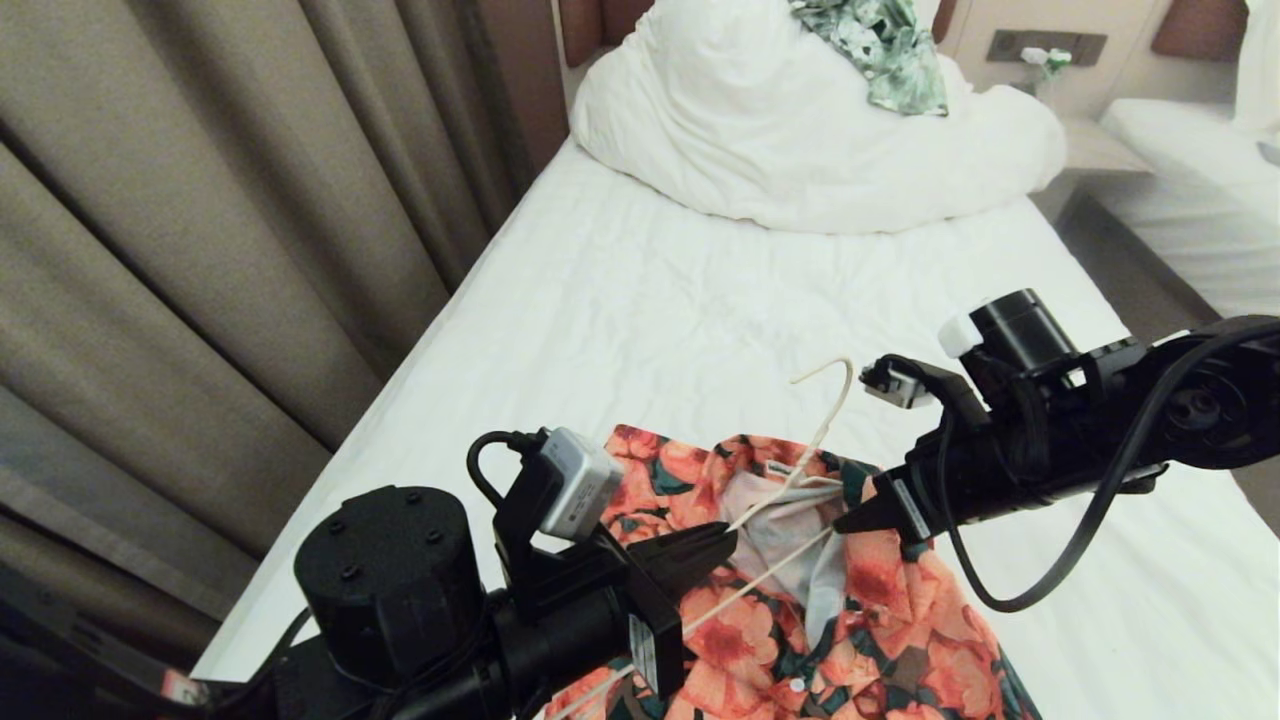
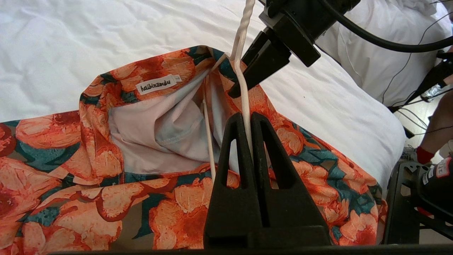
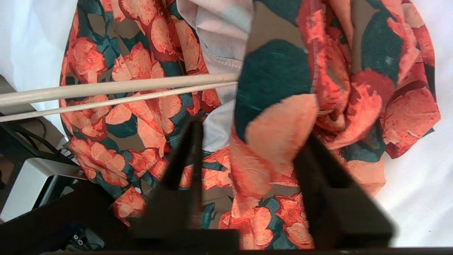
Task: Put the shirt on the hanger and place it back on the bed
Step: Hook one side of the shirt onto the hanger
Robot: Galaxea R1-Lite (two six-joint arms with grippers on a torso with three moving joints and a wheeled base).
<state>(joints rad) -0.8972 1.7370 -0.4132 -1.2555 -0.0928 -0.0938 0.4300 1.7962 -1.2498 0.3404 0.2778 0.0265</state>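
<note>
In the head view, the floral shirt (image 1: 800,600) is lying on the white sheet at the near end of the bed (image 1: 640,300), collar open toward the duvet (image 1: 800,140), where a green leaf-patterned garment (image 1: 885,45) is resting. The cream wire hanger (image 1: 800,475) is sitting partly inside the neck opening, its hook rising above the collar; the left gripper (image 1: 725,535) is reaching in from the near left and the right gripper (image 1: 850,520) from the right, both at the collar. In the left wrist view, the left gripper (image 2: 247,120) is pressing its fingers together on the hanger's wire just below the twisted neck, beside the white neck label (image 2: 155,85). In the right wrist view, the right gripper (image 3: 247,134) is standing spread, a fold of shirt fabric lying between its fingers without being clamped. To do this step well, the left should probably be holding the wire steady while the right takes the collar edge and draws that shoulder over the hanger's free arm, avoiding snagging the lining.
</note>
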